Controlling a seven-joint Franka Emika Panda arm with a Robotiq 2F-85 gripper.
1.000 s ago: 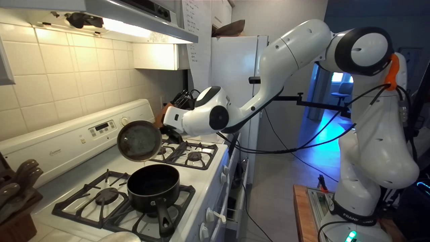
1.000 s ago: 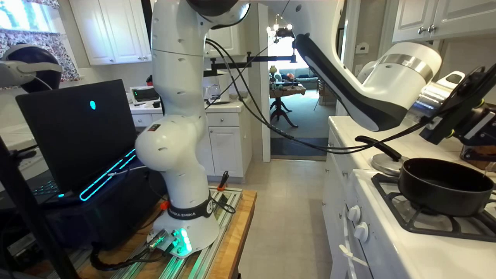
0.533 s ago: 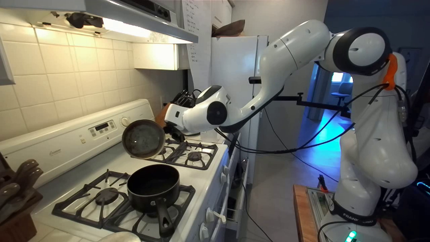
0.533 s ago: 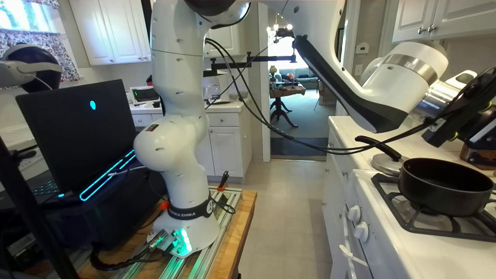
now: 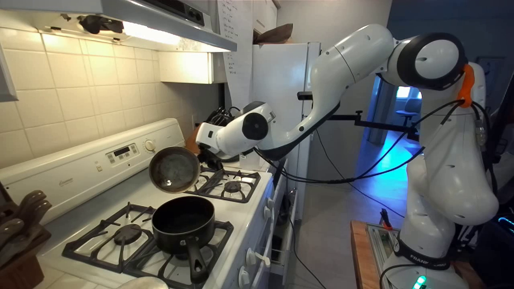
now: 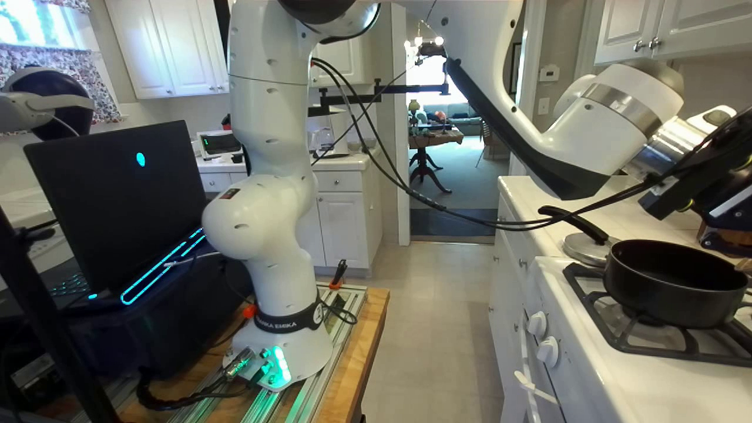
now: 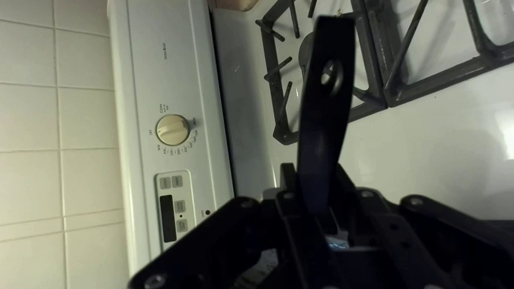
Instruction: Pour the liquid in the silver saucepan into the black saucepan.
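So I'm holding the silver saucepan (image 5: 174, 169) up above the stove (image 5: 243, 214), and it's hanging tilted way over on its side, with the scuffed, brownish inside facing out in an exterior view. A bright spot (image 5: 168, 183) is glinting near its lower rim, and I can't tell whether that's wet or just glare. My fingers (image 7: 290, 202) are pinching its dark handle (image 7: 324, 120) tight, and the tip with the hole is sticking out past them in the wrist view.

Just below it there, the black saucepan (image 5: 180, 230) is sitting upright on a burner grate (image 6: 670, 351) near the stove's front edge, close to the corner by the white table (image 6: 623, 218). The two rims are looking super close from that spot, but I can't say if they're touching, tbh. The black one's long handle (image 6: 573, 222) is pointing toward the stove's side edge, and past that, what's looking like a metal lid (image 6: 587, 249) is lying on the table.

Going outward, a wooden knife block (image 5: 22, 257) is standing beside that same side edge. The control panel (image 5: 132, 154) is running along the stove's back edge, with its dial (image 7: 172, 129) showing up in the wrist view too. Overhead the range hood (image 5: 168, 16) is glowing, and my arm (image 5: 341, 68) is arching across the front edge.
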